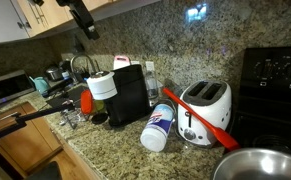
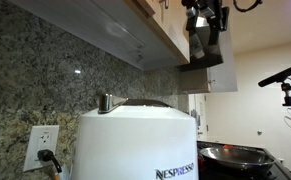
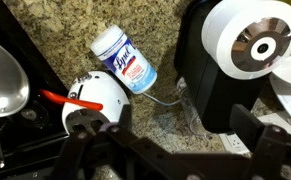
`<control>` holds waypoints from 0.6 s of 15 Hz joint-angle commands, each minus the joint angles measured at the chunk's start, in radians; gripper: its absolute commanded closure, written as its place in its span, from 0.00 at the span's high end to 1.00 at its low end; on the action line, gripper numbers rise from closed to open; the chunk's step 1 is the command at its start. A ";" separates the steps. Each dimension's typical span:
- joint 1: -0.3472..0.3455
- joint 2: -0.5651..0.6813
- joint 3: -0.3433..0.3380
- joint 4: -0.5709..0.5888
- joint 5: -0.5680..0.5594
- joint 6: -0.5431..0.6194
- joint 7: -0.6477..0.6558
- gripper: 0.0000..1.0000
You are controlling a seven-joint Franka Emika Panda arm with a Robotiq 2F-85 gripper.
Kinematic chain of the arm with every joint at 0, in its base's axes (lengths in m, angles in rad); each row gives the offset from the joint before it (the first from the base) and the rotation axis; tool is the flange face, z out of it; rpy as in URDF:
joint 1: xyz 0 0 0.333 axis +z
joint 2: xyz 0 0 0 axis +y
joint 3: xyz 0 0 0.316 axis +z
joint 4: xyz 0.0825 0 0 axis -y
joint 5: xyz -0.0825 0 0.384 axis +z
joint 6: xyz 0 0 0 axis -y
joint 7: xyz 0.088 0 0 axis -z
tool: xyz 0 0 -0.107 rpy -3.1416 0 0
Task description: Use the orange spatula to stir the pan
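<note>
Granite counter (image 1: 125, 155) crowded: white toaster (image 1: 207, 105), tipped wipes canister (image 1: 158, 128), black coffee machine (image 1: 130, 92). Orange spatula (image 1: 200, 118) slanted across the toaster, low end near the shiny round pan (image 1: 260, 165). Gripper (image 2: 205, 25) high by the cabinets — fingers spread, holding nothing. White Nespresso appliance (image 2: 135, 140) filling an exterior view, pan glimpsed behind — canister's blue label legible only from the wrist.

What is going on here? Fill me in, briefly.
A robot arm's gripper hangs open and empty, high above the speckled granite counter. Nothing is being handled. The long red-orange spatula rests slantwise against the white toaster, untouched. The shiny round silver metal pan sits next to the toaster on the black stove, not yet stirred. A white blue-labelled canister lies on its side nearby.
</note>
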 commanded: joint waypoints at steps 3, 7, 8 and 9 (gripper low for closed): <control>0.003 0.063 -0.089 -0.001 0.100 0.043 0.010 1.00; -0.012 0.108 -0.166 -0.016 0.245 0.012 0.027 1.00; -0.020 0.117 -0.180 -0.027 0.265 0.011 0.043 1.00; -0.029 0.125 -0.192 -0.044 0.279 0.015 0.061 1.00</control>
